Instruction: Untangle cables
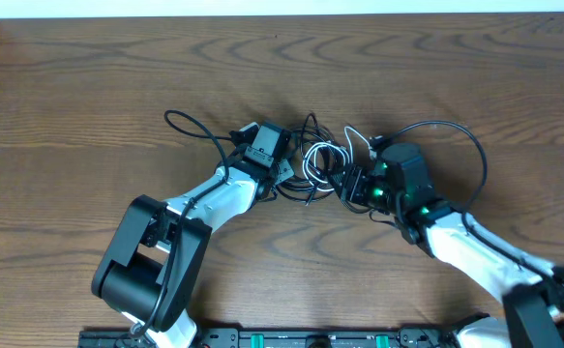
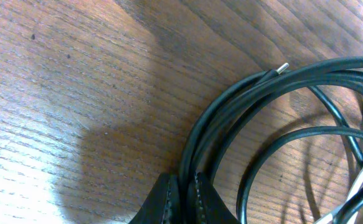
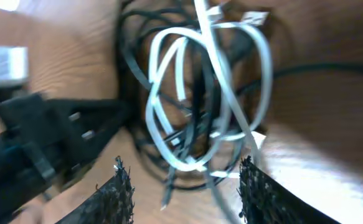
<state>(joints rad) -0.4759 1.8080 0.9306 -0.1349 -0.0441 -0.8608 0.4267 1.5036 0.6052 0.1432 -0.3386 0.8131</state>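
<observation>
Tangle of thin flexible cables [image 1: 318, 164] sits at the centre of the brown wood-grain table [image 1: 88, 77]. A shorter white cable [image 1: 311, 162] is coiled in loops, with black cables [image 2: 228, 102] threaded through and around it and one small metal plug tip [image 2: 282, 67] resting on the wood. At 9 o'clock of the tangle, the left end effector [image 2: 182, 190] has its fingers pressed together on the black strands. At 4 o'clock, the right end effector [image 3: 184, 186] has its fingers apart, one either side of the white loops, gripping nothing.
</observation>
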